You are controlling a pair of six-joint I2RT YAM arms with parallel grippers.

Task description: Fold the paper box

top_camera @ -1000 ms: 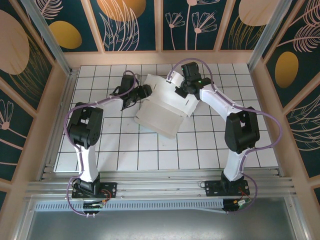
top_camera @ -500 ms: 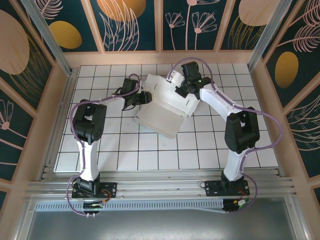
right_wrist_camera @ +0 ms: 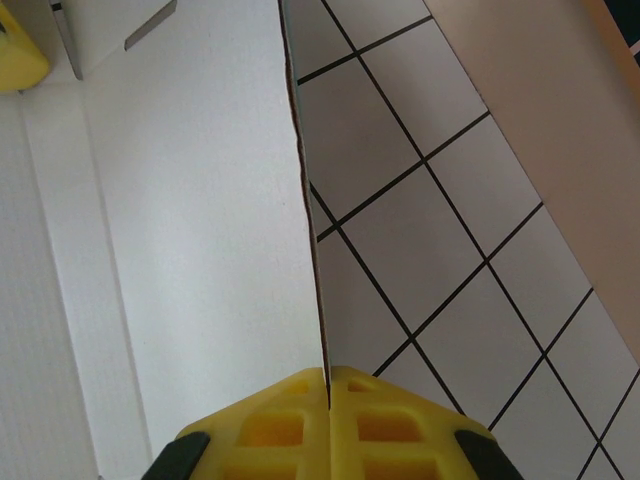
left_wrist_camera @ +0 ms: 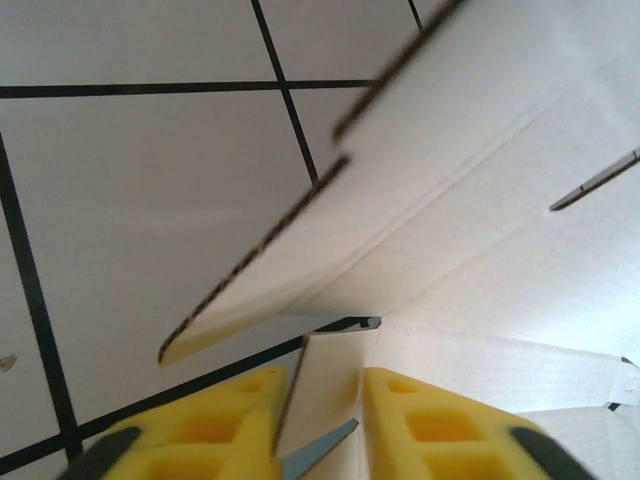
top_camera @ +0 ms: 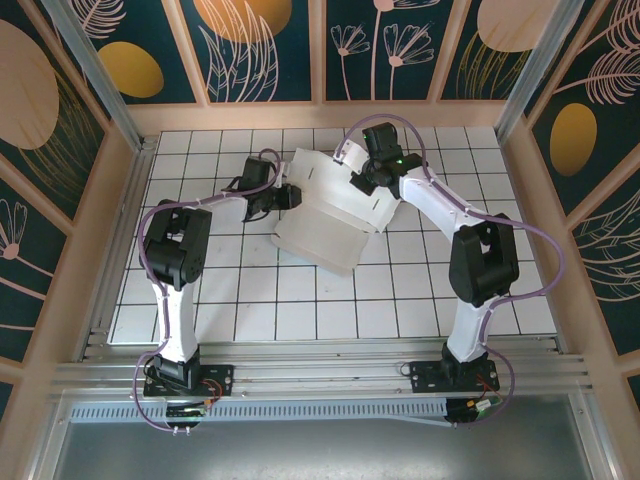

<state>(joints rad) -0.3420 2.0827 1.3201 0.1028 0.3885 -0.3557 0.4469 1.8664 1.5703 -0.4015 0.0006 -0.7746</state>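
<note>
While the fold is only partly made, entries stand as follows.

**Item 1, paper box** (top_camera: 330, 215): a pale whitish sheet with flaps, on the tiled table (top_camera: 250, 300). It lies in the upper middle of the overhead view, skewed to the grid. Some panels are lifted and others lie flat, so it is not yet a closed box.

**Item 2, left gripper** (left_wrist_camera: 322, 430): at the box's left edge in the overhead view. Its yellow fingers (left_wrist_camera: 430, 430) stand either side of a small upright flap, with a narrow gap between them. The pads do not press the card.

**Item 3, right gripper** (right_wrist_camera: 328, 400): at the box's upper right edge. The jaws are clamped tight on the thin edge of a raised panel, which runs edge-on up the wrist frame.

**Step in hand (judged):** take hold of the side flap with the left gripper while the right one keeps its panel upright.

**Handling notes (judged):**
- Seat the flap well down between the pads before closing, so it cannot slip out.
- Bend along the scored crease just above the fingers, not across the panel.
- Move slowly, since thin card buckles easily.
- Keep the right hold steady as the anchor.
- Watch the slot (left_wrist_camera: 595, 182) at the right of the left wrist frame if a tab must meet it.

**Risk (judged):** a sideways pull may drag the whole sheet over the tiles.
</note>
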